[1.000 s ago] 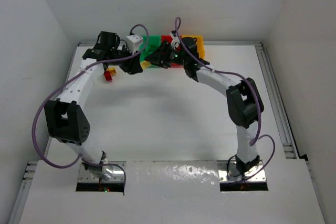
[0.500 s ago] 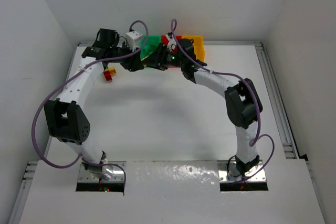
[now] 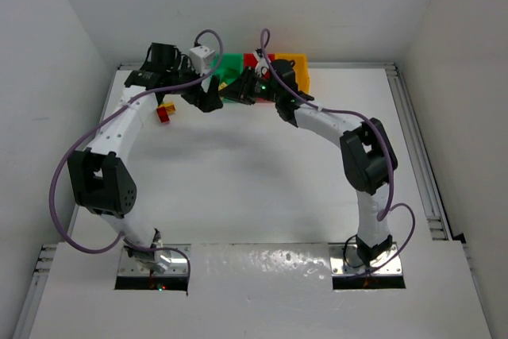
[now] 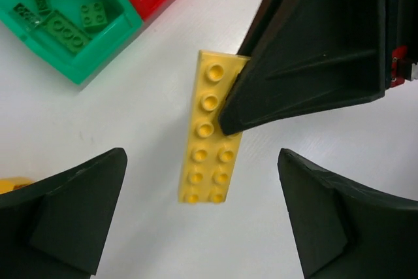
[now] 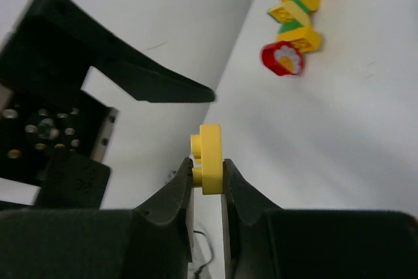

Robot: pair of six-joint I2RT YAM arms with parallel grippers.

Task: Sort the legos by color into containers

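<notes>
Top external: the green bin, red bin and yellow bin are lined up at the far edge of the table. Left wrist: the left gripper is spread wide either side of a yellow plate, which it does not touch; green bricks are already binned. Right wrist: the right gripper is clamped on that plate; a mixed cluster of bricks is left unsorted. No legible writing is found.

L arm: white tube links, blk elbow housing, purple cable.
R arm: same; green LED.
Bases: silver metal plates.
</notes>
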